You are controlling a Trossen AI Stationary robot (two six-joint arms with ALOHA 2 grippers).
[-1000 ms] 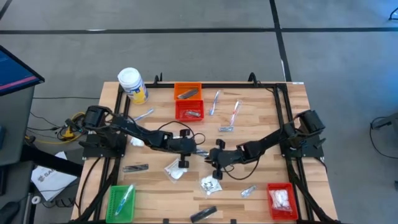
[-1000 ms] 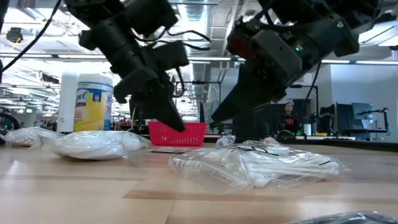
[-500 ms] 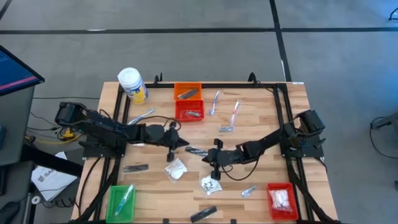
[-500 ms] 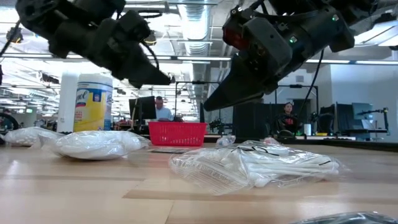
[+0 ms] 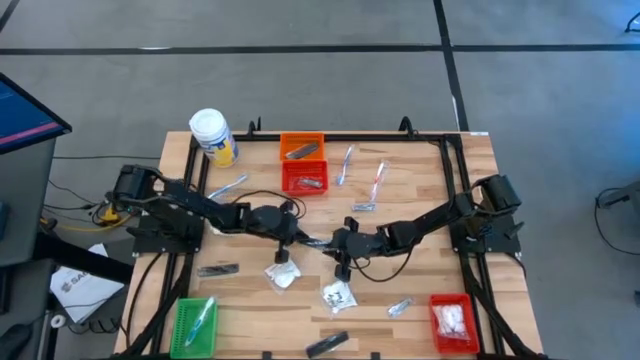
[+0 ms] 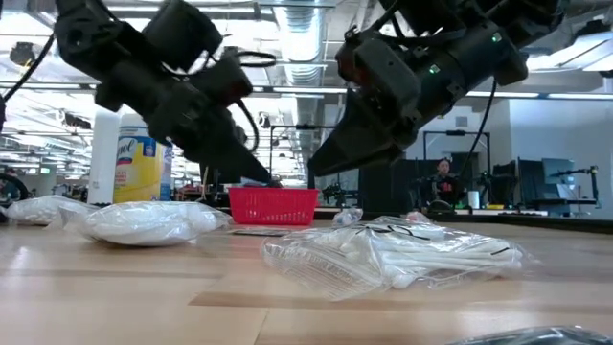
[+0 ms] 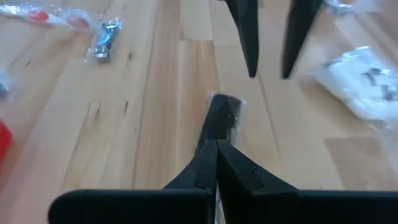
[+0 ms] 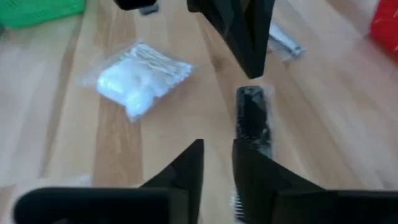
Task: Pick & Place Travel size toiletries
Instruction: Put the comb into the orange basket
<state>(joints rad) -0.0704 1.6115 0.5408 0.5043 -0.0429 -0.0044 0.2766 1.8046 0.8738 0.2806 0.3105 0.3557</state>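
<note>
Trouble sits with the dark comb, which lies flat on bare wood near the middle of the table. It is not in any basket. Both of my grippers point at it from opposite ends.

My left gripper has its fingers pressed together with nothing between them, and the tips are just short of the comb's near end. My right gripper faces it from the other end, low over the wood. Its fingers are only a little apart and hold nothing.

The first risk, as I judge it, is that my two sets of tips meet. They are close across one small thing, and any advance by both could knock them together or pin the comb.

The second is a shove. Closed left fingers moving forward would push the comb along the boards rather than lift it, perhaps towards my right fingers or out of line.

The third is the right gap. It looks too narrow to go around the comb, so coming down now would press on top of it or flick it aside.

The comb seems to be in a shiny wrapper, which may slip in a shallow pinch.

Farther out, a white packet lies near the left gripper, and a low sweep could drag it along.
</note>
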